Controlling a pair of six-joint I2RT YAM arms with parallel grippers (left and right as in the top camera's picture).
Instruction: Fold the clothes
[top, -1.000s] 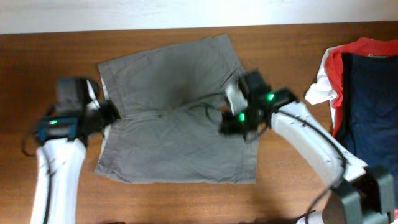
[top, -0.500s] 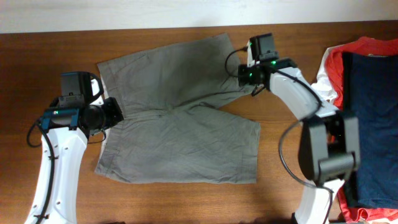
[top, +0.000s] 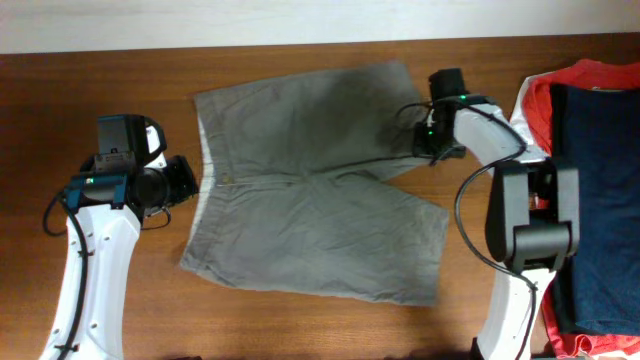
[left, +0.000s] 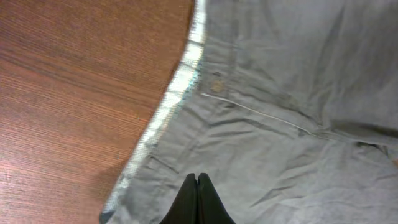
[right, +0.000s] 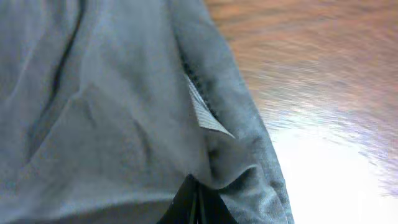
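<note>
Shifted rightward across the brown wood-grain surface since half a second earlier, the grey-olive woven cotton shorts have followed the right end effector, which has swung outward to the right; the left arm has kept its place. Right end effector: fingers together and clamped on the hem of the far trouser leg; in the right wrist view the cloth puckers in a fold directly over its fingertips; the bulk of the shorts spreads to one side of it, bare surface to the other. Left end effector: closed, with nothing seen between the fingers, at the waist end of the shorts; in the left wrist view its fingertips lie over the cloth just inside the pale waistband edge, with wood beyond that edge. Shorts lie flat and opened out between the two end effectors, both legs pointing toward the right one. Red-orange garment and navy blue garment lie piled beyond the right end effector, apart from the shorts.
</note>
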